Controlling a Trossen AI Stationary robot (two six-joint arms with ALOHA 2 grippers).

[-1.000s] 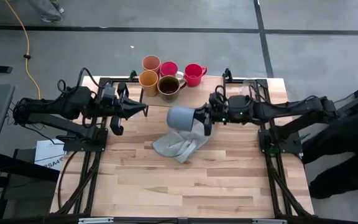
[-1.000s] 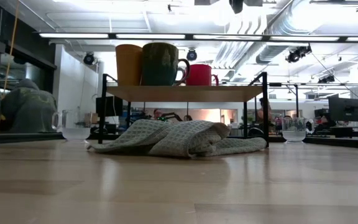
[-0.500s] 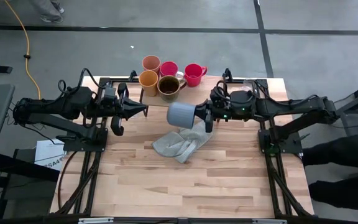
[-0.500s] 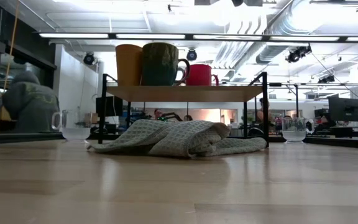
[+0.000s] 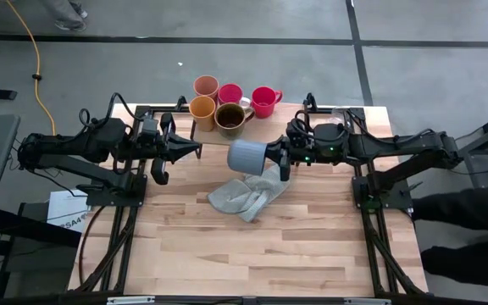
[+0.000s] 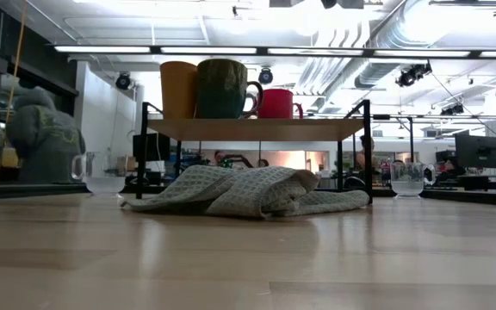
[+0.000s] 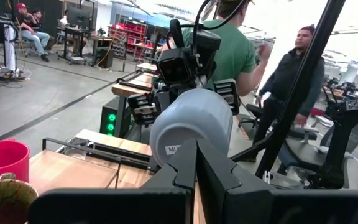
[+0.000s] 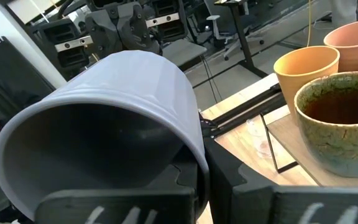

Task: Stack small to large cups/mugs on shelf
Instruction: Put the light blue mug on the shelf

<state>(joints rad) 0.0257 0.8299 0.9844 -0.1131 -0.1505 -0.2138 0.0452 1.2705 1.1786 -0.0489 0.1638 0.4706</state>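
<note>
While the right gripper [image 5: 280, 161] grips the rim of the grey-blue ceramic mug [image 5: 246, 158] on its side above table centre, the high view puts the light-wood shelf on black legs [image 5: 263, 127] at 12 o'clock from it, mug base pointing to 9 o'clock at the closed, empty left gripper [image 5: 195, 150]. Low view shows just a tip of the right arm at its top edge. Right wrist view: mug mouth [image 8: 98, 155] faces the camera, brown glazed mug [image 8: 340, 118] on the shelf at 3 o'clock.

Overhead straight down, low level across table [image 6: 248, 258] — wrist views close, both sharing shelf [image 5: 269, 125].
</note>
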